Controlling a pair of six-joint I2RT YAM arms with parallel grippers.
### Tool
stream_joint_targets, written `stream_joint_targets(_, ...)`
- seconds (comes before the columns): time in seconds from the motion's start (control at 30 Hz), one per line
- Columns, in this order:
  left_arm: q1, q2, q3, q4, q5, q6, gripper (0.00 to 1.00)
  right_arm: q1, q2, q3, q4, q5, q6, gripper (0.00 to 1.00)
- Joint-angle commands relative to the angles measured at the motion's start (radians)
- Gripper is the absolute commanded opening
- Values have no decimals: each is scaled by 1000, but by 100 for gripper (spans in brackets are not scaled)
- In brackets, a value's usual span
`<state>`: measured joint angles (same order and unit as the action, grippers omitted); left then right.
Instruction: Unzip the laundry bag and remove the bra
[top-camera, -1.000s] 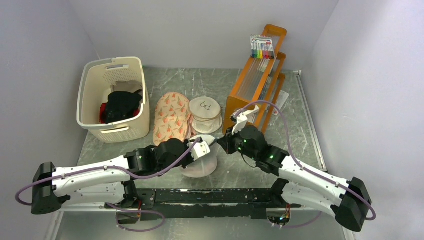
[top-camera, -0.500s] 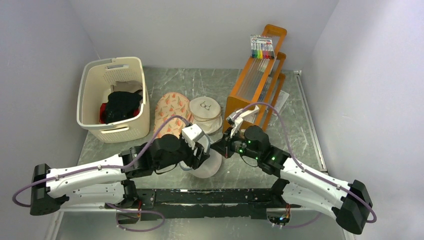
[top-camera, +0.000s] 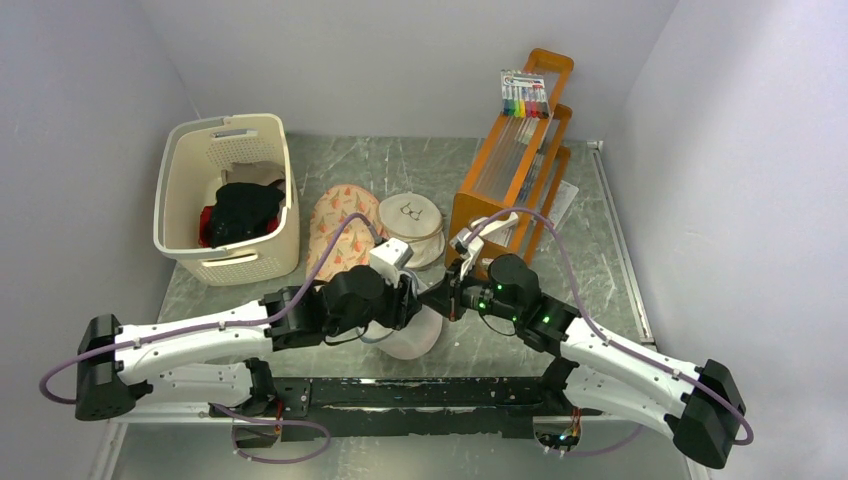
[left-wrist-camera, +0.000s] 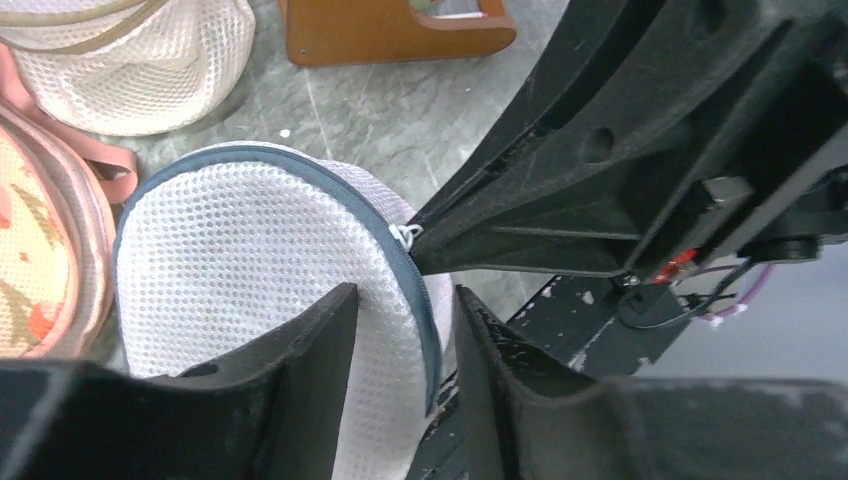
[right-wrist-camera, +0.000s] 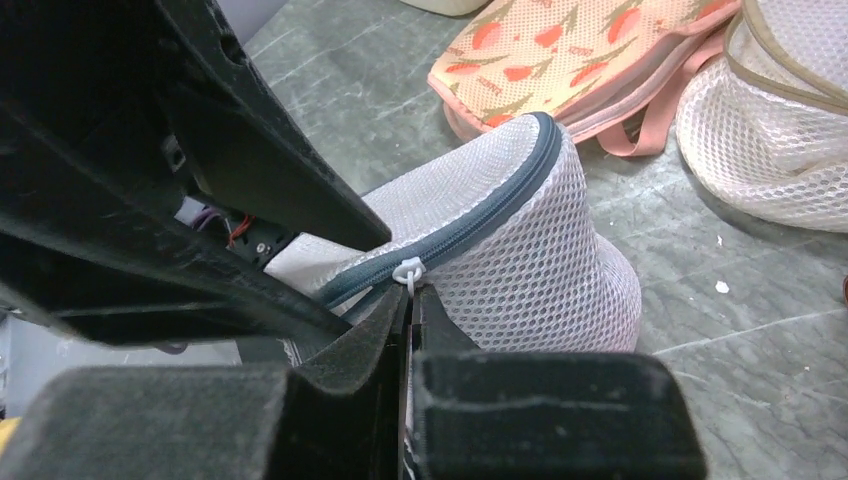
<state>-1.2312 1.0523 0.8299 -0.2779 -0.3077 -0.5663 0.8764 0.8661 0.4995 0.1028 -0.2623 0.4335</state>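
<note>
The laundry bag (top-camera: 412, 338) is found on the worktop (top-camera: 600, 262), near its front edge and between the two arms. It is a white mesh dome with a grey-blue zipper (right-wrist-camera: 482, 212) running along its rim. From what the wrist views show, the zipper is closed.

The left pincer (left-wrist-camera: 405, 300) is seen narrowed around the edge of the bag. One finger is over the mesh and the other on the far side of the rim, still apart and closing, with no fold of the bag held between them yet.

The right pincer (right-wrist-camera: 410, 298) is closed, with its fingers almost flat together. The small white zipper pull (right-wrist-camera: 408, 270) is held at the very tips (how much of the tab lies between the pads cannot be told). In the left wrist view the same tips are seen touching the pull at the rim.

Just behind the laundry bag a peach patterned bag (top-camera: 335, 222) is noted, with its pink strap lying close to the white mesh. Beside it a beige round bag (top-camera: 410, 228) with a glasses print is placed. A cream basket (top-camera: 190, 165) holding dark and red clothing stands at the rear left. An orange rack (top-camera: 500, 190) stands at the rear right, with a pack of markers (top-camera: 523, 95) resting on top.
</note>
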Motion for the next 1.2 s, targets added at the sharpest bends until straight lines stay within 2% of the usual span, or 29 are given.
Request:
stream_joint_targets(0.0, 1, 36, 46, -10, -28, -20, 42, 7, -14, -6, 23, -18, 0, 0)
stream_joint_targets(0.13, 1, 62, 94, -115, -84, 27, 18, 7, -8, 21, -35, 24, -23, 0)
stream_joint_targets(0.23, 1, 58, 116, -200, -128, 61, 7, 7, 4, 44, -78, 47, -38, 0)
stream_joint_targets(0.43, 1, -9, 90, -234, -100, 151, 7, -18, 49, 58, -176, 282, 21, 0)
stream_joint_targets(0.6, 1, -78, 56, -270, -124, 136, 7, -48, 122, 87, -273, 394, 69, 0)
stream_joint_targets(0.73, 1, -131, 4, -281, -120, 109, 7, -49, 64, 61, -226, 341, 39, 0)
stream_joint_targets(0.83, 0, -142, -18, -290, -104, 88, 7, -49, -16, 11, -112, 179, -14, 0)
stream_joint_targets(0.87, 1, -140, -18, -292, -91, 86, 9, -48, -30, -2, -80, 109, -25, 0)
stream_joint_targets(1.0, 1, -99, 23, -277, 27, 121, 32, -48, -17, -14, 10, -93, -30, 0)
stream_joint_targets(1.17, 1, -30, 90, -238, 75, 156, 46, -39, 34, -10, 71, -194, -20, 0)
